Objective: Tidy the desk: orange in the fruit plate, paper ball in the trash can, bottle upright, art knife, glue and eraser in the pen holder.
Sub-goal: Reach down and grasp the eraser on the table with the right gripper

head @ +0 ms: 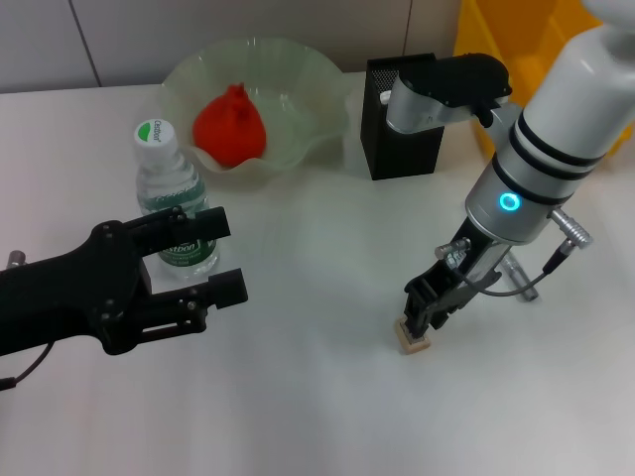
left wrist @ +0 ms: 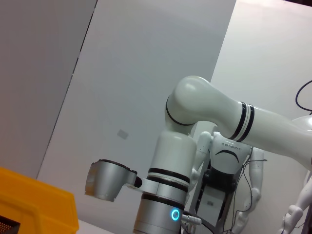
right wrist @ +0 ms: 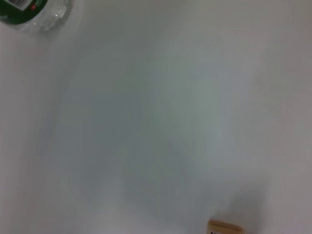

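Left gripper [head: 198, 258] sits nearest me, fingers spread beside the upright bottle [head: 171, 193]. Right gripper [head: 425, 319] points down at the desk [head: 317, 397], tips closed on the eraser [head: 413, 341], a small tan block mostly hidden, so I can't read its long axis.

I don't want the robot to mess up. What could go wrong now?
The eraser is tiny, and the right end effector is down right on it, so it might slip away. The left end effector sits open near the upright bottle; a nudge could tip it over.
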Robot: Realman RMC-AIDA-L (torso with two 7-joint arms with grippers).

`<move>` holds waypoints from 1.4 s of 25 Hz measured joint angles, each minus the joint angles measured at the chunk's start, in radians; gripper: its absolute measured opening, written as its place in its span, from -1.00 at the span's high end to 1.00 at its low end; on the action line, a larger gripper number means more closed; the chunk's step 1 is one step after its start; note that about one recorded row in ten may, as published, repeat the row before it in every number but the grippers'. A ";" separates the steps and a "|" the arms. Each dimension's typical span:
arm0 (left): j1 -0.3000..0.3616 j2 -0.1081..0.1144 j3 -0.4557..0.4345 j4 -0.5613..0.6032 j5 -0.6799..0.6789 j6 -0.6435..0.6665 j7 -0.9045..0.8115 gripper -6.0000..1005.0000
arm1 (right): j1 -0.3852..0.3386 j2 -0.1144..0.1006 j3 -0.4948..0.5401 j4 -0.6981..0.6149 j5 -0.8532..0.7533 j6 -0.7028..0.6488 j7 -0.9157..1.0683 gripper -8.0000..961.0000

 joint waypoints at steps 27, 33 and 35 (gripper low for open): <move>-0.002 0.001 0.000 -0.013 0.000 0.002 0.003 -0.55 | 0.041 0.004 -0.022 0.060 0.006 0.047 -0.003 0.09; 0.000 0.002 0.000 -0.013 -0.003 0.002 0.012 -0.55 | 0.058 0.005 -0.027 0.078 0.007 0.052 -0.002 0.11; 0.000 0.002 0.000 -0.013 -0.004 0.003 0.012 -0.55 | 0.065 0.005 -0.032 0.089 0.008 0.053 -0.002 0.11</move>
